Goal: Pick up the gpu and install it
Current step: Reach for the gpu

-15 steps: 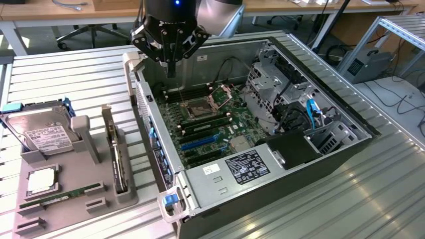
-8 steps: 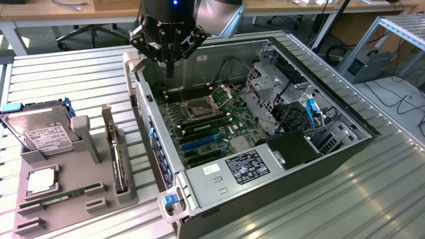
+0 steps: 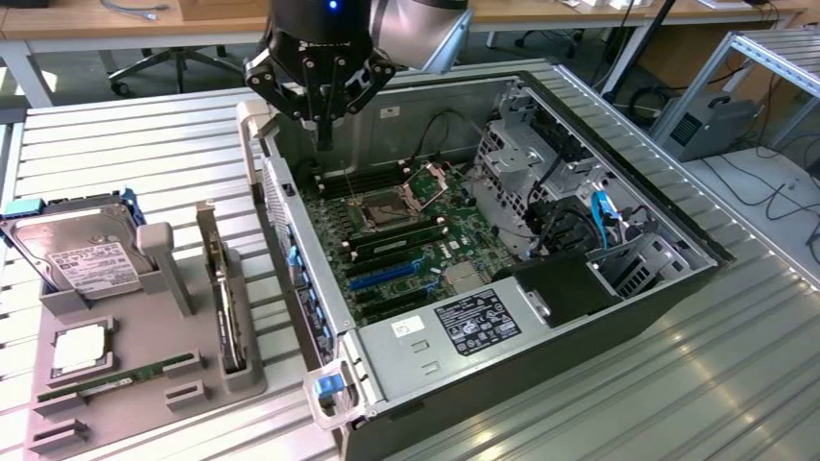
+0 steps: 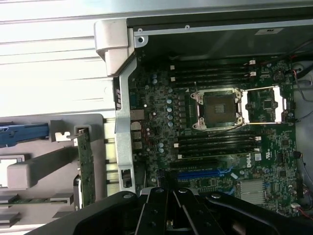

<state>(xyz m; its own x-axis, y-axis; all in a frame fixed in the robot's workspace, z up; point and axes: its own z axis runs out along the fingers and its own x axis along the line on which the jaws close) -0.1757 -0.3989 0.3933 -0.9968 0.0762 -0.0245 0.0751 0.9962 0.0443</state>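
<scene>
In the exterior view, the open computer case (image 3: 298, 252) lies on the slatted bench (image 3: 129, 144) with its open side up. Its raised walls fence in the motherboard (image 3: 410, 240) on every side. A drive cage (image 3: 513, 163) crowds the exterior view's right and a power supply (image 3: 481, 322) fills the near end, so the open room lies mainly above the CPU socket (image 3: 384, 206). The jaws are pressed together with nothing between them and hang over the case's far corner on the exterior view's left, above the board. The gpu (image 3: 226, 307) stands on edge in a grey tray (image 3: 129, 384) outside the case, just beside its wall on the exterior view's left, nearer than the jaws and well apart from them. A hard drive (image 3: 84, 259) sits farther left. In the wrist view, the jaws meet closed above the board near a blue slot (image 4: 200, 174), while the gpu (image 4: 86, 166) sits in its tray slot beyond the case wall (image 4: 123, 127), untouched.
</scene>
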